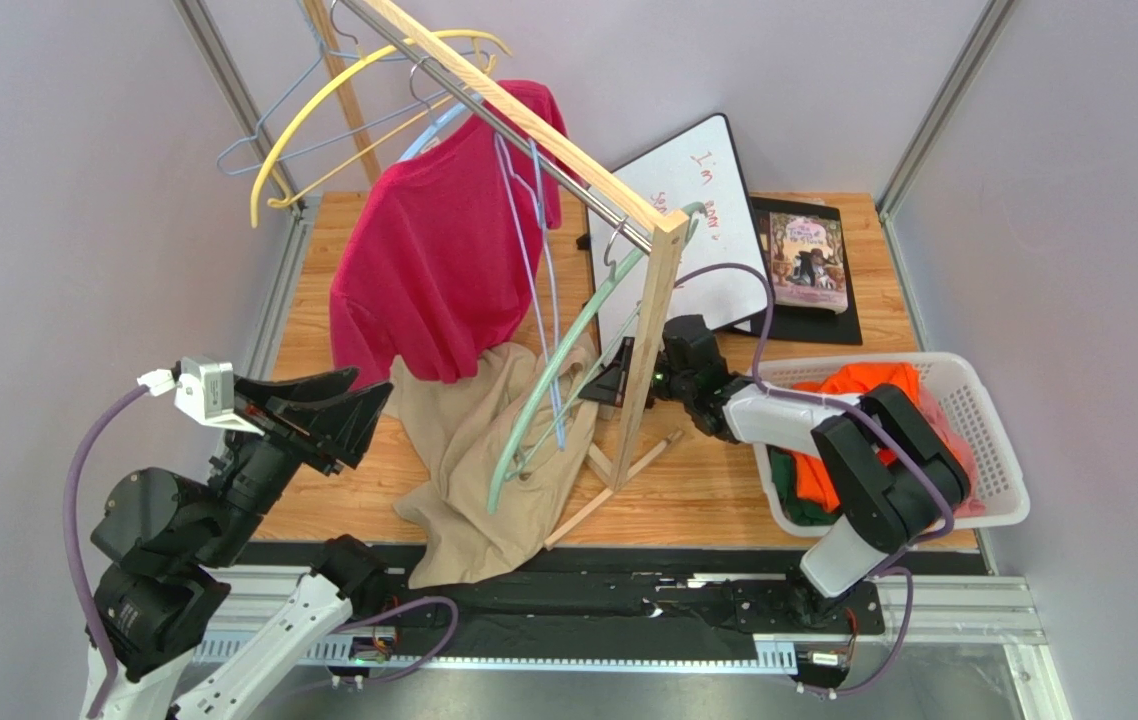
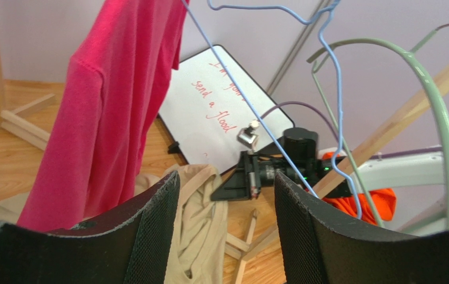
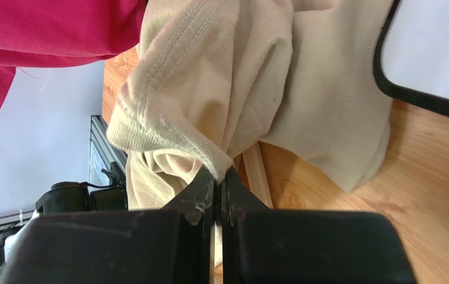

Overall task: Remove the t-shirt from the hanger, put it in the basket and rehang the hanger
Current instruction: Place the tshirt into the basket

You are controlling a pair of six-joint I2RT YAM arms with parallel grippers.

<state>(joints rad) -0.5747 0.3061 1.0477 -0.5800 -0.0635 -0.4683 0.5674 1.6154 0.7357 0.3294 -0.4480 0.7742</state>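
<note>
Crowding the middle of the table, a wooden rack (image 1: 647,360) carries a red shirt (image 1: 433,255), a blue wire hanger (image 2: 338,89) and a mint-green hanger (image 2: 444,133). A whiteboard (image 1: 695,188) sits at the far side and a white basket (image 1: 988,450) of clothes on the right. The beige t-shirt (image 3: 268,77) slumps onto the table left of the rack's post, around the green hanger's lower end. The right gripper (image 3: 220,176) is pinched closed on its ribbed edge. The left gripper (image 2: 225,183), fingers spread wide, hovers at the near left, apart from the cloth.

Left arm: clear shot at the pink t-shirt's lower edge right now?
Likely yes. The left gripper is open and sits just beside the pink t-shirt, with nothing visible between them.
</note>
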